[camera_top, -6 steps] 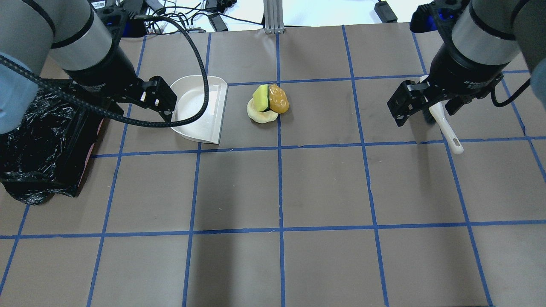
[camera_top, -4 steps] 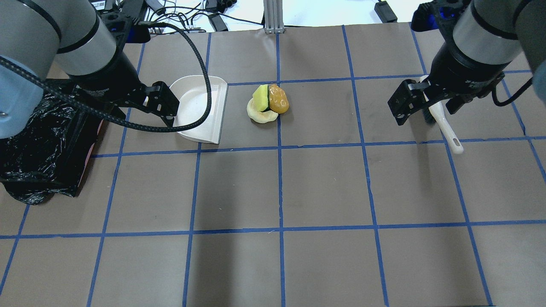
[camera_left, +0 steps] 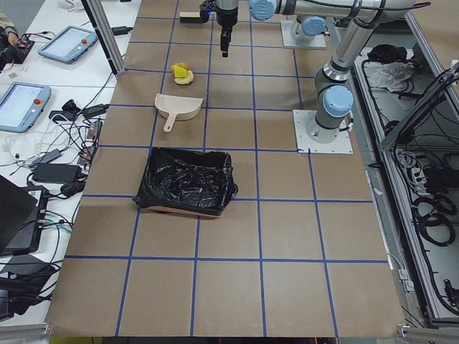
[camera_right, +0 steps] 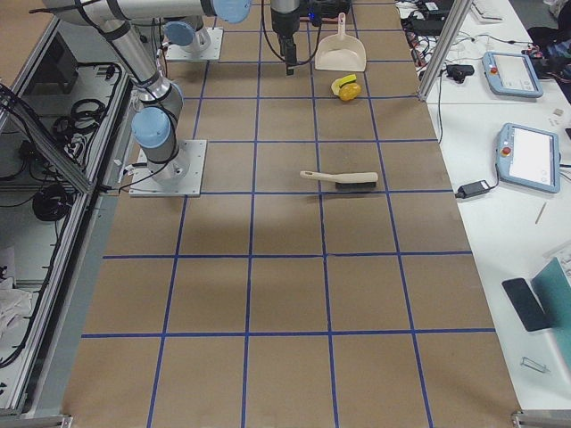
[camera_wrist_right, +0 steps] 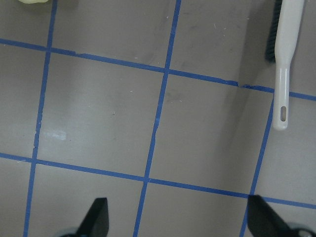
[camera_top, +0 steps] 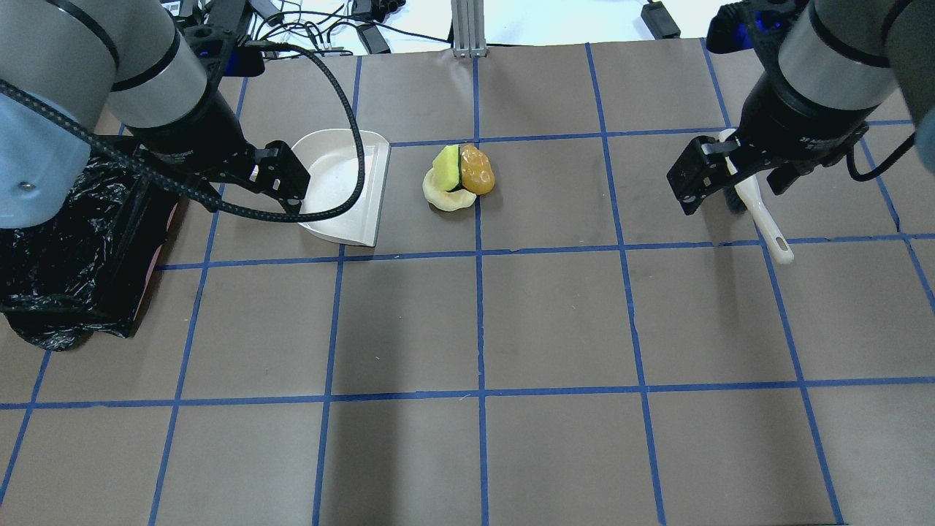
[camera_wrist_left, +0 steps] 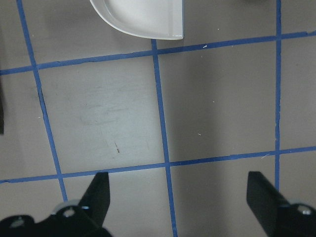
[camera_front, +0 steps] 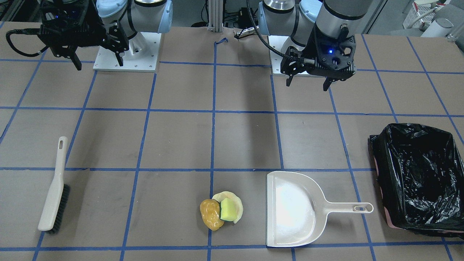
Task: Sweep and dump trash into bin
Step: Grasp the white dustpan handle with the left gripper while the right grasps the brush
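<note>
Brown gridded table (camera_front: pixel 181 137): up front, trash pile (camera_front: pixel 227 209) sits just beside dustpan (camera_front: pixel 290 210) mouth, brush (camera_front: pixel 54 188) well apart, bin (camera_front: pixel 377 159) near the pan's handle end. Farther back, L gripper (camera_front: pixel 307 85) and R gripper (camera_front: pixel 98 64) hang w/ fingers spread, empty. Risk: an unheld pan slides when swept at, and the lump (camera_front: pixel 211 214) rolls away.

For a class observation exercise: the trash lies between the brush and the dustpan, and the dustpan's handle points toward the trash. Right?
No. The handle of the dustpan points toward the bin, away from the trash, as the exterior front-facing view shows. The trash does lie between brush and dustpan.
</note>
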Motion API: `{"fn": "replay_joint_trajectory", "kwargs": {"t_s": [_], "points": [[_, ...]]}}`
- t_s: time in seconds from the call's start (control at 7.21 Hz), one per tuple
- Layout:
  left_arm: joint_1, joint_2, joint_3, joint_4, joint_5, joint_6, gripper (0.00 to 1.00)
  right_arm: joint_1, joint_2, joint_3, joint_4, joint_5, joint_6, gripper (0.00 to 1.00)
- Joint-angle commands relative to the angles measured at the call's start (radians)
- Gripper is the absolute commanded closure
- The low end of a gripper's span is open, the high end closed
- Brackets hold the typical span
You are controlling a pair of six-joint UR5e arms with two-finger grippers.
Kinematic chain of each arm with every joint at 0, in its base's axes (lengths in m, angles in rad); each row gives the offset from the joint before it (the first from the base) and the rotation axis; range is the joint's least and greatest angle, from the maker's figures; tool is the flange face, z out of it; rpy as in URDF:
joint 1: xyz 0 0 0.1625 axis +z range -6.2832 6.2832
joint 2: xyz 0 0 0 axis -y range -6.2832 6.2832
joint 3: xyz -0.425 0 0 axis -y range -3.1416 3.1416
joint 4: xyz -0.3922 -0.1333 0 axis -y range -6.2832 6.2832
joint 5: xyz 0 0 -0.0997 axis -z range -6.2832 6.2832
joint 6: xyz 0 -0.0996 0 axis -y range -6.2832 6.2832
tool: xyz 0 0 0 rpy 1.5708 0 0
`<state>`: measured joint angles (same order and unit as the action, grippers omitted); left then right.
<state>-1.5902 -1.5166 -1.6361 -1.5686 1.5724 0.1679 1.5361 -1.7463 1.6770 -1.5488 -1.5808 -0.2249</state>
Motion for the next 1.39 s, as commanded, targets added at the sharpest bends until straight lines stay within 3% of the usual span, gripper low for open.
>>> {"fn": "replay_joint_trajectory", "kwargs": {"t_s": [0.0, 0.14, 0.42, 0.55, 0.69, 0.97, 1.25], "points": [[0.027, -0.06, 0.001, 0.066, 0.003, 0.308, 0.0, -0.026, 0.028, 0.003, -0.008, -0.008, -0.007, 0.0], [0.057, -0.115, 0.001, 0.175, -0.002, 0.4, 0.0, -0.11, 0.05, 0.003, -0.007, -0.005, -0.013, 0.0], [0.145, -0.19, 0.016, 0.223, 0.003, 0.743, 0.0, -0.268, 0.114, 0.003, -0.014, 0.001, -0.03, 0.0], [0.203, -0.235, 0.016, 0.269, 0.003, 1.012, 0.0, -0.313, 0.154, 0.004, -0.058, -0.004, -0.08, 0.0], [0.232, -0.282, 0.018, 0.316, 0.005, 1.179, 0.0, -0.32, 0.197, 0.004, -0.113, -0.017, -0.185, 0.0], [0.239, -0.379, 0.024, 0.486, 0.04, 1.44, 0.03, -0.321, 0.269, 0.024, -0.171, -0.076, -0.192, 0.0], [0.24, -0.457, 0.056, 0.501, 0.04, 1.664, 0.02, -0.321, 0.301, 0.129, -0.311, -0.074, -0.202, 0.0]]}}
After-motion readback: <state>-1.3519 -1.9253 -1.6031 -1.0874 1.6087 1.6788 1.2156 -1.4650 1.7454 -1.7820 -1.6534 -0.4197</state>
